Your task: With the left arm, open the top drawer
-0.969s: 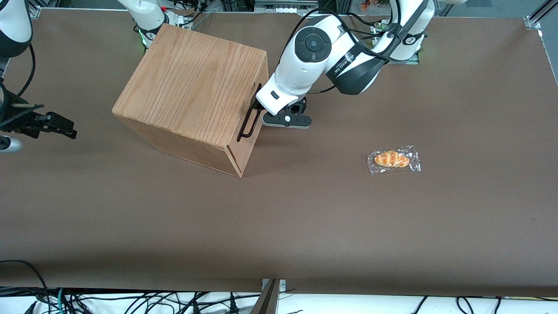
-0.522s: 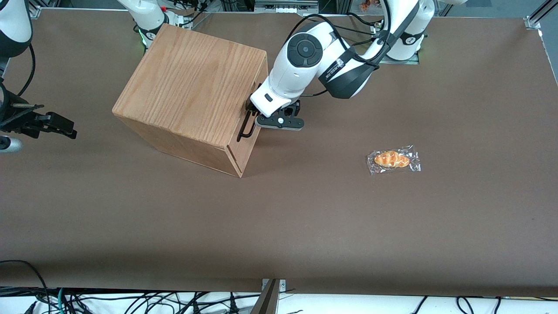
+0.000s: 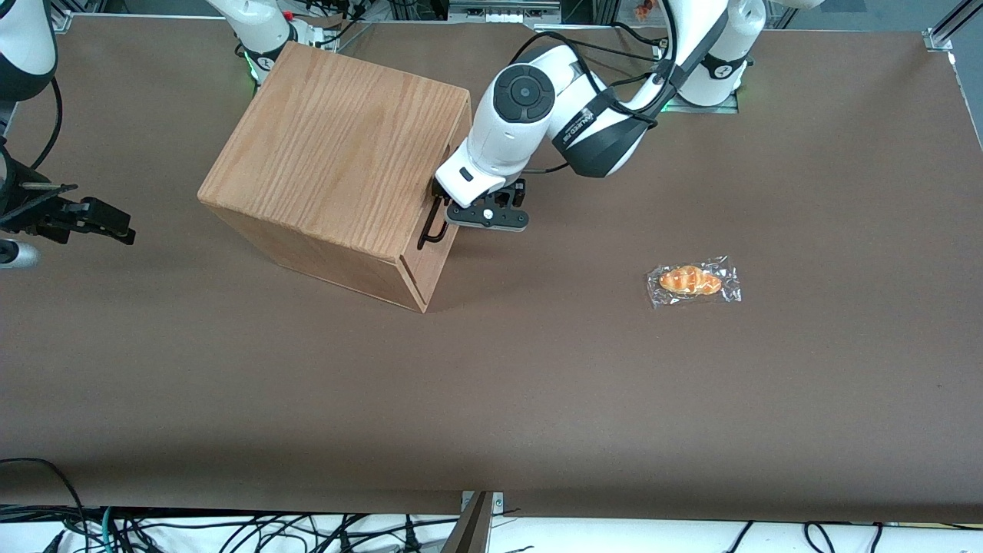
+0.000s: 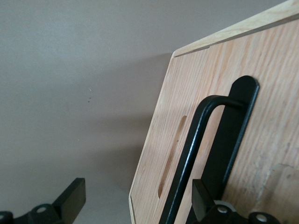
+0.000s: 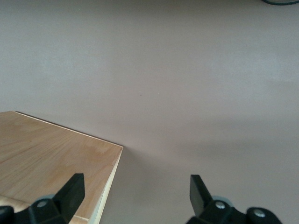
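Our left arm's gripper point(image 3: 445, 206) has moved in against the cabinet point(image 3: 338, 153) front over the last second. Its fingers point(image 4: 205, 198) are spread, straddling the top drawer's black handle point(image 4: 196, 154); the drawer point(image 4: 261, 116) remains closed.

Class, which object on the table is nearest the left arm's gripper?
The wooden cabinet: the gripper's open jaws straddle its drawer handle; the wrapped bread roll lies well apart.
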